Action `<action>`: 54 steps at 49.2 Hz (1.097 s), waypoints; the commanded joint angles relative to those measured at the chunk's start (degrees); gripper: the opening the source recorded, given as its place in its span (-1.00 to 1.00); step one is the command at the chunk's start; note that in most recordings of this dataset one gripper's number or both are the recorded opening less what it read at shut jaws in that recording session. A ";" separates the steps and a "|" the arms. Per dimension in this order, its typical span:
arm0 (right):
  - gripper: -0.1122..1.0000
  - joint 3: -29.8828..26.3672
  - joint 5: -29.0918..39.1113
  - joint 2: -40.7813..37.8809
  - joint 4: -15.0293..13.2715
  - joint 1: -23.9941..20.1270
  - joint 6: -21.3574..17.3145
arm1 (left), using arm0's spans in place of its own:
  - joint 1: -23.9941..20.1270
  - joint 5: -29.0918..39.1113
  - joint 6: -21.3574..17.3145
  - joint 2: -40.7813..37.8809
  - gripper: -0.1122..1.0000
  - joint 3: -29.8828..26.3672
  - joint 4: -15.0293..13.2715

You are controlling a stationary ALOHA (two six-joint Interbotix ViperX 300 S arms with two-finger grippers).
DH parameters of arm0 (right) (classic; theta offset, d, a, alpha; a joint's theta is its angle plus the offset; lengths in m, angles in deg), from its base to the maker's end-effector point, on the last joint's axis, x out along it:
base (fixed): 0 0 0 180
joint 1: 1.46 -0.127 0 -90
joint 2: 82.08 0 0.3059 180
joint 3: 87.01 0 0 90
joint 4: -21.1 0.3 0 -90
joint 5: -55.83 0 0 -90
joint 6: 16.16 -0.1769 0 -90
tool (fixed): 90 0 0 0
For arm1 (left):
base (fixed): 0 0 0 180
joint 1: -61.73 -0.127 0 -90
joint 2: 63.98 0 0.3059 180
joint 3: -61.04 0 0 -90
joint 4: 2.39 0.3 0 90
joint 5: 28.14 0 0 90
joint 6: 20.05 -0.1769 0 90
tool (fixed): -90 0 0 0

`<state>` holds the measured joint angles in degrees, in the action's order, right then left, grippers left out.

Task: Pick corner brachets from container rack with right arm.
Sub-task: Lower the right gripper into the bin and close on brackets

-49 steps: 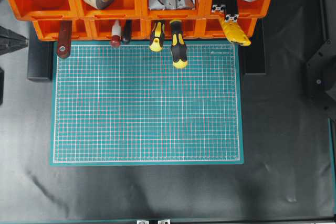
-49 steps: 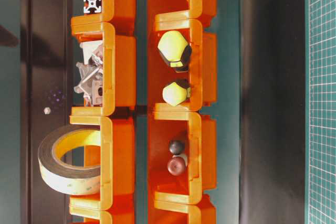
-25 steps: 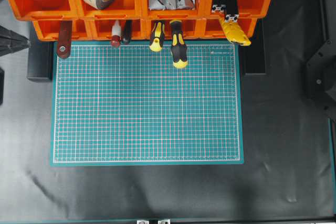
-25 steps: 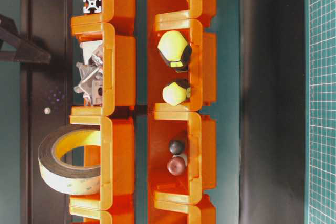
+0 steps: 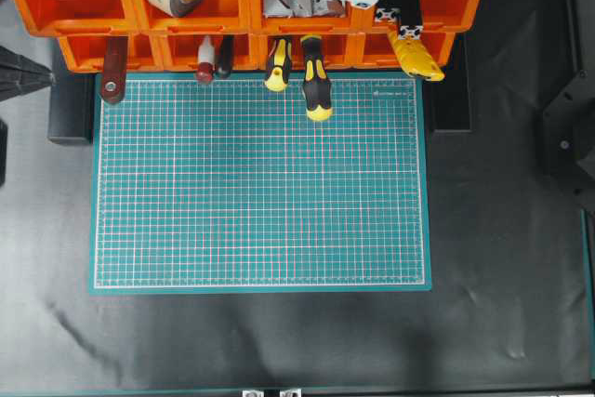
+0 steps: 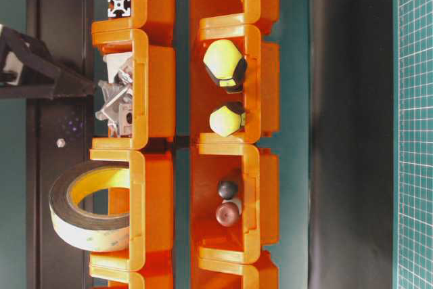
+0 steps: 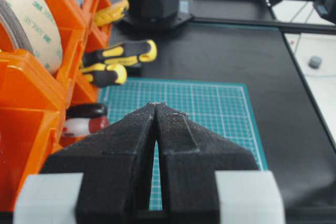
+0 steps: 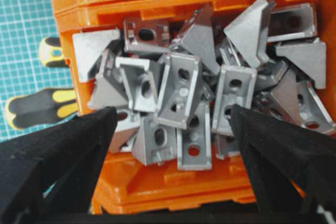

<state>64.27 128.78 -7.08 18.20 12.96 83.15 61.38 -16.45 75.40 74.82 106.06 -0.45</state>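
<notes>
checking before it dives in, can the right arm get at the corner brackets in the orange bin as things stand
Probably yes. The right gripper hangs open right above the corner brackets, fingers spread either side of the pile. The bin is open-topped and nothing covers the heap, though the brackets lie tangled.

Black cloth [image 5: 279, 341] covers the table, creased near the front edge. Green gridded cutting mat [image 5: 260, 183] lies centred. Lighting even, soft shadows.

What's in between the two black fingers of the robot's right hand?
In the right wrist view, a heap of silver corner brachets lies in the gap, inside an orange bin of the container rack. The right gripper is wide open above them, holding nothing.
</notes>
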 commanded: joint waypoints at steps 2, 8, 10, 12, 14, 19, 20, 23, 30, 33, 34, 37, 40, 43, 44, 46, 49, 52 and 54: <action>0.74 -1.67 -1.76 0.26 0.09 0.00 -1.05 | -0.18 -0.26 0.18 -0.35 -0.80 -1.93 0.18; 0.74 -1.05 -3.52 -0.09 0.09 0.53 -2.37 | -0.09 -0.26 0.18 -0.35 -0.80 -1.85 0.18; 0.74 -0.79 -3.78 -0.26 0.09 0.62 -2.29 | -0.18 -0.18 0.18 -0.35 -0.80 -1.93 0.18; 0.74 -0.26 -3.96 -0.35 0.09 0.62 -2.37 | -0.18 -0.18 0.18 -0.44 -0.80 -1.85 0.18; 0.74 0.18 -4.13 -0.44 0.09 0.70 -2.29 | -0.18 -0.18 0.18 -0.44 -0.80 -1.93 0.18; 0.74 1.49 -4.75 -0.62 0.00 0.88 -2.37 | -0.18 -0.26 0.18 -0.44 -0.80 -1.85 0.18; 0.74 1.76 -4.83 -0.62 0.00 0.97 -2.46 | -0.18 -0.26 0.18 -0.44 -0.80 -1.85 0.18; 0.74 2.72 -5.27 -0.62 0.00 1.05 -2.46 | -0.09 -0.18 0.18 -0.44 -0.80 -1.85 0.18; 0.74 3.78 -6.15 -0.62 0.00 1.14 -2.72 | -0.18 -0.18 0.18 -0.53 -0.80 -1.85 0.18; 0.73 3.69 -6.33 -0.53 -0.18 1.14 -2.72 | -0.18 -0.26 0.18 -0.53 -0.80 -1.85 0.18; 0.73 3.60 -6.15 -0.53 -0.18 1.14 -2.72 | -0.18 -0.26 0.18 -0.44 -0.80 -1.93 0.18; 0.72 3.52 -6.06 -0.53 -0.26 1.14 -2.64 | -0.09 -0.18 0.18 -0.44 -0.80 -1.85 0.18; 0.67 3.52 -5.80 -0.44 -0.35 1.14 -2.64 | -0.18 -0.18 0.18 -0.44 -0.80 -1.93 0.18; 0.53 3.43 -5.54 -0.44 -0.35 1.14 -2.46 | -0.09 -0.26 0.18 -0.44 -0.80 -1.93 0.18; 0.46 3.34 -5.36 -0.44 -0.44 1.14 -2.37 | -0.09 -0.18 0.18 -0.44 -0.80 -1.85 0.18; 0.24 3.34 -5.01 -0.44 -0.44 1.05 -2.37 | -0.09 -0.18 0.18 -0.35 -0.80 -1.85 0.18; -0.01 3.16 -4.31 -0.26 -0.44 1.05 -2.55 | -0.09 -0.18 0.18 -0.35 -0.80 -1.93 0.18; -0.08 2.99 -4.04 0.00 -0.44 1.05 -2.55 | -0.18 -0.26 0.18 -0.26 -0.80 -1.93 0.18; -0.09 2.81 -3.96 0.26 -0.44 1.05 -2.55 | -0.09 -0.26 0.18 -0.26 -0.80 -1.93 0.18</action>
<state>68.23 124.12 -8.05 17.85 14.19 80.52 61.38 -16.36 75.40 74.82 106.06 -0.45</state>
